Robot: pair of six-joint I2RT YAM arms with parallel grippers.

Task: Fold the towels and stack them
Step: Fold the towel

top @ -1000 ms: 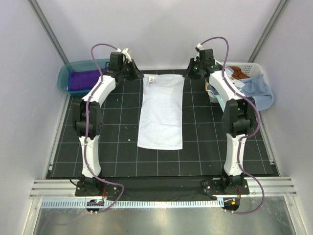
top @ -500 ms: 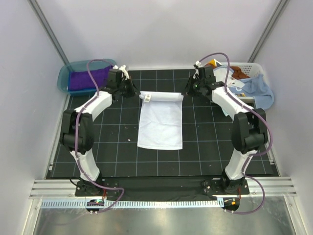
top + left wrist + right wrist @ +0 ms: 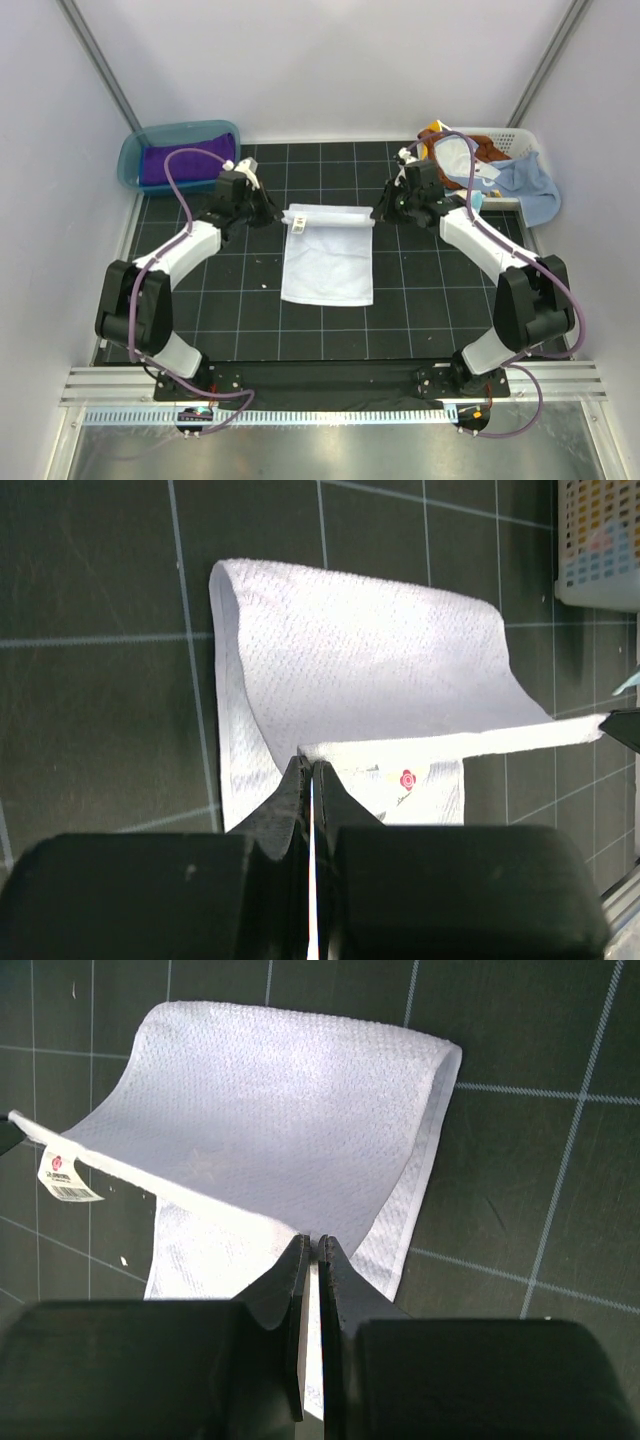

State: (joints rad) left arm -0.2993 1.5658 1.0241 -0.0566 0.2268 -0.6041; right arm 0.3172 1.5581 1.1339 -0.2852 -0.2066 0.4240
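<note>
Both grippers (image 3: 308, 768) (image 3: 310, 1244) tight on white towel (image 3: 328, 265)

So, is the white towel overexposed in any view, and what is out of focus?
Left wrist: the white towel is washed out along its lifted edge, and the left tool is dark and soft. Right wrist: the weave reads clearly, but the right tool is blurred near the lens. Top external: even light, faint glare on the metal sheet.

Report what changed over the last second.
The left pincer and right pincer, each shut on a far corner of the white towel, drew that edge toward the near side, folding the far part over. The towel's near edge stayed put, as did the purple towel in the teal tub.
</note>
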